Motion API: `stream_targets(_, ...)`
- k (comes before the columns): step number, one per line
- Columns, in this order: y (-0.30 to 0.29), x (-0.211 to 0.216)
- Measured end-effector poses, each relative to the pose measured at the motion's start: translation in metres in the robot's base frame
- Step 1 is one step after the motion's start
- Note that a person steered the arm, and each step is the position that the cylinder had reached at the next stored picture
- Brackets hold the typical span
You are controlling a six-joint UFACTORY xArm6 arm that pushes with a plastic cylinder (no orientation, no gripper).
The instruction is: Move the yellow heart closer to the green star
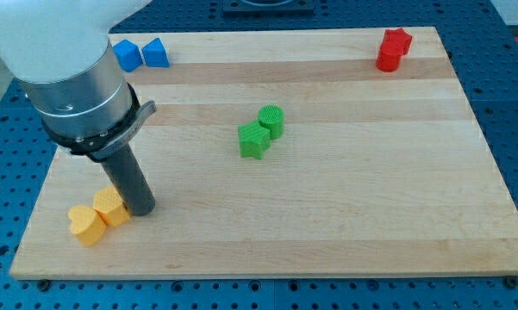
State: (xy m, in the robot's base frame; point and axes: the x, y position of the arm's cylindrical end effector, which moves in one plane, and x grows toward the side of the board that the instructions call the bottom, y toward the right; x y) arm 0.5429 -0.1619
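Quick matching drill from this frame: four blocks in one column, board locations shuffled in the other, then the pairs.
Blocks:
1. red star-shaped block
2. two blue blocks
3. green star-shaped block
4. yellow heart-shaped block

Places:
A. near the board's middle, touching a green round block
B. the view's bottom left, beside a yellow block that sits against my tip
C. the view's top right corner
D. the view's top left edge of the wooden board

Pairs: 1-C, 2-D, 3-A, 4-B
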Motion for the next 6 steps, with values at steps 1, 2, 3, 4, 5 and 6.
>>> stream_targets(1,0.000,0.000)
stream_targets(2,0.004,0.005)
stream_targets(3,0.013,0.027)
stream_targets(4,0.014,0.062)
stream_targets(5,-0.002,0.076)
stream_targets(6,-0.041,0.075)
